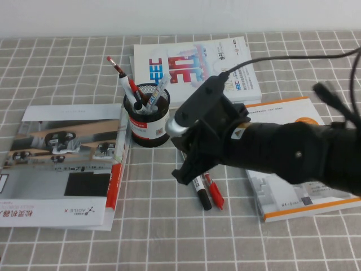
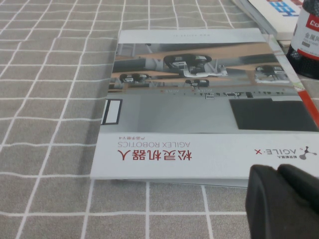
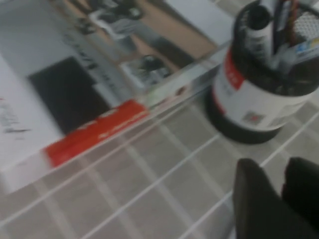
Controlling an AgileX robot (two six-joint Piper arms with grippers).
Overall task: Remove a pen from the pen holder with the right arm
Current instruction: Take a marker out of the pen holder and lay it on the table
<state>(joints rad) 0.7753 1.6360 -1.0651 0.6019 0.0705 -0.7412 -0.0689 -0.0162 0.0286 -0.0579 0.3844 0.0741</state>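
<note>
Pen holder (image 1: 146, 118): black mesh cup with a red-and-white label, upright on the tabletop (image 1: 169, 237). It sits at the right edge of the AgileX booklet (image 1: 62, 164); touching it or just beside, can't tell. Several pens stand in it. The red-tipped pen (image 1: 117, 69) rises highest and leans toward the robot's left. Two are already out: a black marker (image 1: 201, 193) and a red pen (image 1: 215, 195) lie side by side on the tabletop. They are on the robot's side of the holder and to its right, near the orange-edged book (image 1: 287, 169).

Right gripper (image 1: 182, 173): low over the tabletop at the far ends of those two pens, near the holder but apart from it. Its fingers (image 3: 254, 199) show only a narrow gap, with nothing seen between them. Reads as the put-down end of the step; that's a judgement.

Left gripper (image 2: 278, 174): parked short of the near edge of the booklet, fingers together, empty.

Doing it well:
- Spread the fingers wider before moving, so neither pad drags a pen.
- Lift straight up and only then swing away. The marker and red pen are round and will likely roll if nudged.
- Keep the wrist clear of the holder, which looks light and easy to tip.
- If another pen is wanted, go for the tall red-tipped one. Come down from above the rim and pull along its lean.
</note>
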